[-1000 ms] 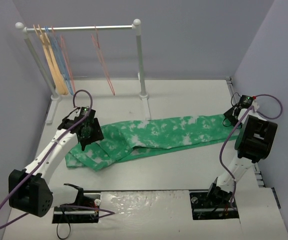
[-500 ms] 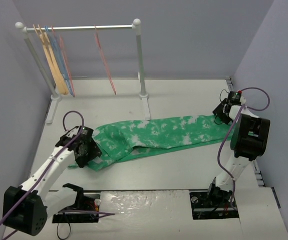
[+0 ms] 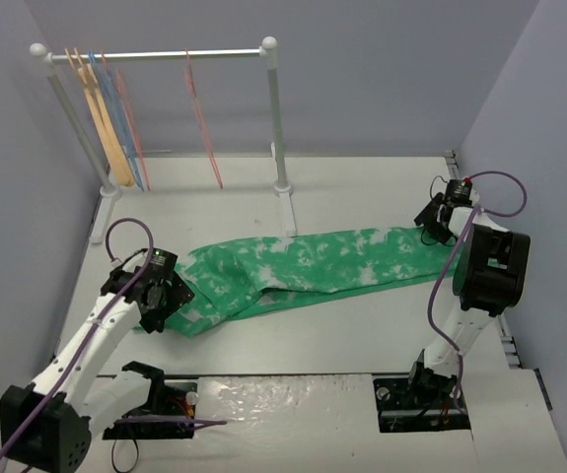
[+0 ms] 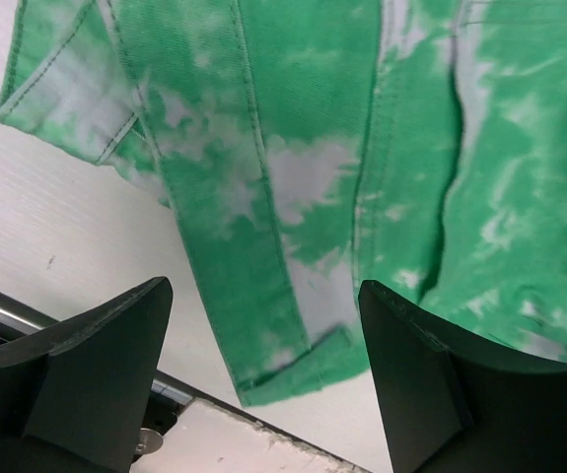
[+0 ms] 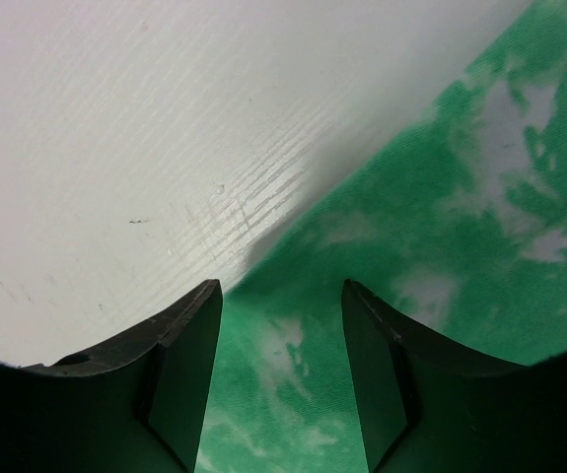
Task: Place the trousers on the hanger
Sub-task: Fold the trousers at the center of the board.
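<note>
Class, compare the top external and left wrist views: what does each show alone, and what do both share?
Top external alone: the hanger on the rail, and the right gripper at the right end of the trousers. Left wrist alone: stitched seams and a hem, between the open fingers of the left gripper. Both: the trousers on the white table.

Looks like a robotics lab test cell rather than a home. Boxed in on three sides by plain lavender panels (image 3: 382, 89), floored with a white table (image 3: 362, 325), fitted at the near edge with a bolted, cable-trailing left arm (image 3: 86, 345) and right arm (image 3: 485, 271), staged with a small white garment rack (image 3: 274, 118).
</note>
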`<action>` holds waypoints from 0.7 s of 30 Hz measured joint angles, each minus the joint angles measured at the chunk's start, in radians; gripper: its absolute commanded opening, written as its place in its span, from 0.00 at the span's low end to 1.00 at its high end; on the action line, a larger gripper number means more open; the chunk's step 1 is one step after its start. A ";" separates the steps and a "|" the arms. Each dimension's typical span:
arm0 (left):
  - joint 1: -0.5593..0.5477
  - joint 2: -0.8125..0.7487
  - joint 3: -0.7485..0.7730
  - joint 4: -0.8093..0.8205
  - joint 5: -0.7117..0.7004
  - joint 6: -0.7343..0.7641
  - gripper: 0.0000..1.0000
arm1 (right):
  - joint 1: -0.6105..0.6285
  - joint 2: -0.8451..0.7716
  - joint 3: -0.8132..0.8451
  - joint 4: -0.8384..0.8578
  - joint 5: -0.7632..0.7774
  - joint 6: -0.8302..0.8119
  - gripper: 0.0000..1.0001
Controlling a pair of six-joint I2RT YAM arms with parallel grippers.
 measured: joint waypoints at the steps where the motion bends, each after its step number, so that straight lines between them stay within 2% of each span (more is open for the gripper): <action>1: 0.006 0.029 -0.012 0.016 0.008 -0.002 0.73 | 0.001 0.000 0.000 0.000 -0.004 0.000 0.50; 6: 0.040 0.110 -0.044 0.073 0.030 0.000 0.66 | 0.007 0.000 0.000 0.000 -0.012 -0.007 0.50; 9: 0.055 0.123 -0.044 0.105 0.034 0.005 0.57 | 0.008 0.000 0.000 0.000 -0.013 -0.010 0.50; 11: 0.060 0.137 -0.044 0.120 0.035 0.009 0.49 | 0.008 0.000 0.000 0.000 -0.013 -0.012 0.50; 13: 0.063 0.152 -0.044 0.132 0.037 0.014 0.35 | 0.008 0.000 0.000 0.000 -0.014 -0.014 0.50; 14: 0.064 0.158 -0.044 0.137 0.038 0.019 0.33 | 0.008 0.000 0.000 0.000 -0.014 -0.014 0.50; 15: 0.064 0.162 -0.044 0.142 0.038 0.027 0.20 | 0.008 0.000 0.000 0.000 -0.015 -0.014 0.50; 17: 0.064 0.163 -0.041 0.150 0.038 0.037 0.02 | 0.008 0.000 0.000 0.000 -0.015 -0.015 0.50; 21: 0.070 0.164 0.016 0.122 0.025 0.094 0.00 | 0.008 0.000 0.000 0.000 -0.018 -0.018 0.50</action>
